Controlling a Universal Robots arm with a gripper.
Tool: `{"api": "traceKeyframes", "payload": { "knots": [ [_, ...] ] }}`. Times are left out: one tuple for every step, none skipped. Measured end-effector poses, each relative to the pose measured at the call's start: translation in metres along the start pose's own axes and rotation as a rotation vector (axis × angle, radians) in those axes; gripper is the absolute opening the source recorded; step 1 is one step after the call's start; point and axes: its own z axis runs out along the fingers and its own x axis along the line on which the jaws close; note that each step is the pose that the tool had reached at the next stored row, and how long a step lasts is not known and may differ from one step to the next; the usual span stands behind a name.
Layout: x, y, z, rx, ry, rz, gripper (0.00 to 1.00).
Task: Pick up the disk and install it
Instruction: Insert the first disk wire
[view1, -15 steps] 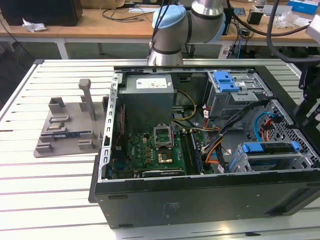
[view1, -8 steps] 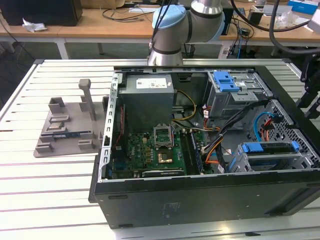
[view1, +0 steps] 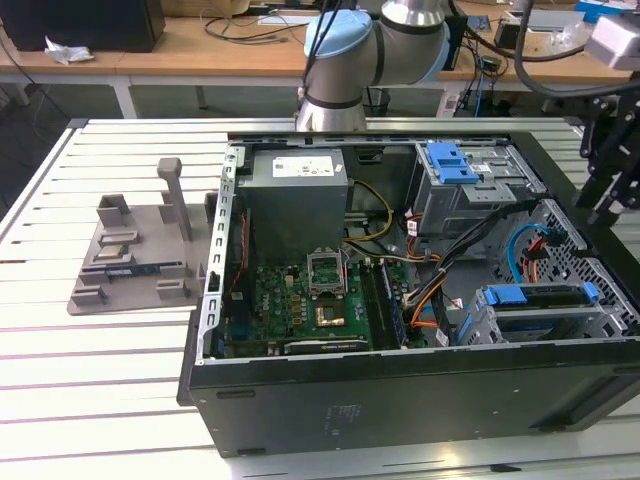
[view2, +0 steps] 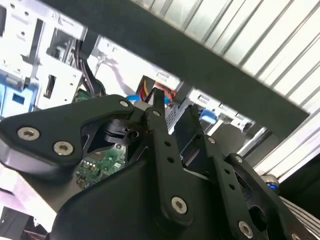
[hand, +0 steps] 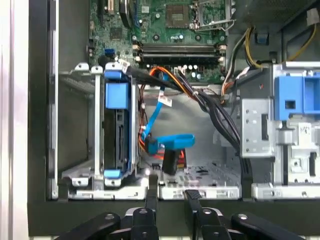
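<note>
The disk (view1: 535, 322) sits edge-on in the metal drive cage at the front corner of the open computer case, on the exterior view's right, framed by its blue carrier bracket. In the first wrist view the disk (hand: 120, 132) stands in that cage between blue bracket ends. My gripper (view1: 608, 200) hangs outside the case wall, on the exterior view's far right, apart from the disk. In both wrist views its two black fingers (hand: 151, 189) stand a small gap apart with nothing between them; the gripper (view2: 175, 112) is open.
The grey power supply box (view1: 298, 190) and green motherboard (view1: 310, 300) fill the case's left half in the exterior view. A blue latch (hand: 295, 97) tops the other drive bay. Loose blue and orange cables (hand: 170, 142) lie beside the cage. A grey fixture (view1: 135, 250) stands on the slatted table.
</note>
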Motion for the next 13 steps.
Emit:
{"api": "traceKeyframes", "payload": {
  "knots": [
    [0.0, 0.0044, 0.0008, 0.0, 0.0031, 0.0, 0.36],
    [0.0, 0.0081, 0.0018, 0.0, 0.0053, 0.0, 0.36],
    [-0.0001, 0.0112, 0.0036, 0.0, 0.0064, 0.0, 0.36],
    [-0.0001, 0.0147, 0.0068, -0.0001, 0.0077, 0.0, 0.36],
    [-0.0001, 0.0166, 0.0096, -0.0001, 0.0081, 0.0, 0.36],
    [-0.0002, 0.0168, 0.0116, 0.0, 0.0082, 0.0, 0.36],
    [-0.0003, 0.0166, 0.0146, 0.0, 0.0085, 0.0, 0.36],
    [-0.0004, 0.0165, 0.0192, 0.0, 0.0089, 0.0, 0.36],
    [-0.0004, 0.0165, 0.0213, 0.0, 0.0092, 0.0, 0.36],
    [-0.0005, 0.0164, 0.0232, 0.0, 0.0095, 0.0, 0.36],
    [-0.0006, 0.0164, 0.0262, -0.0001, 0.0098, 0.0, 0.36],
    [-0.0006, 0.0163, 0.028, -0.0001, 0.0103, 0.0, 0.36],
    [-0.0006, 0.0163, 0.0287, 0.0, 0.011, 0.0, 0.36]
  ]
}}
